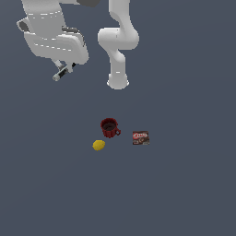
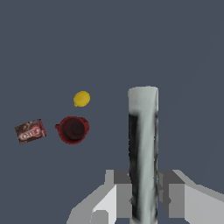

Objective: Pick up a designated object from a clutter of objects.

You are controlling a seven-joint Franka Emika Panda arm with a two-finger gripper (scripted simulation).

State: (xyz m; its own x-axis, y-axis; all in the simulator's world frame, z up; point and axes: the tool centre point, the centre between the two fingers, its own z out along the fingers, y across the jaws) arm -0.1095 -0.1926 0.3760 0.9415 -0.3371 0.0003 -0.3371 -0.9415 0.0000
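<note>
Jaws closed narrow on the slim silvery-white stick with a dark streak along its side [image 2: 142, 153], one grey finger pad [image 2: 124, 192] pressed to each flank in the wrist view. Gripper [image 2: 143, 194] clamped near one end of the stick, the rest of the shaft jutting out past the fingertips to a pale rounded tip. In the exterior view, same stick [image 1: 62, 72] seen tilted below the white arm's hand [image 1: 55, 44], raised well clear of the flat dark blue-grey floor [image 1: 184, 184], high toward the exterior view's left. Gripper [image 1: 64, 69] small there, fingers hard to separate.

Well apart from the held stick, remaining clutter resting on the floor: dark red mug [image 1: 109, 127] upright, opening up, handle toward the brown-red flat box with white lettering [image 1: 141, 138] on the exterior view's right, a gap between them. Small yellow lemon [image 1: 98, 145] just beside the mug, on the exterior view's left and nearer the camera. All three visible again in the wrist view, far below: lemon [image 2: 82, 99], mug [image 2: 73, 129], box [image 2: 30, 131]. White arm base [image 1: 118, 80] standing behind the group.
</note>
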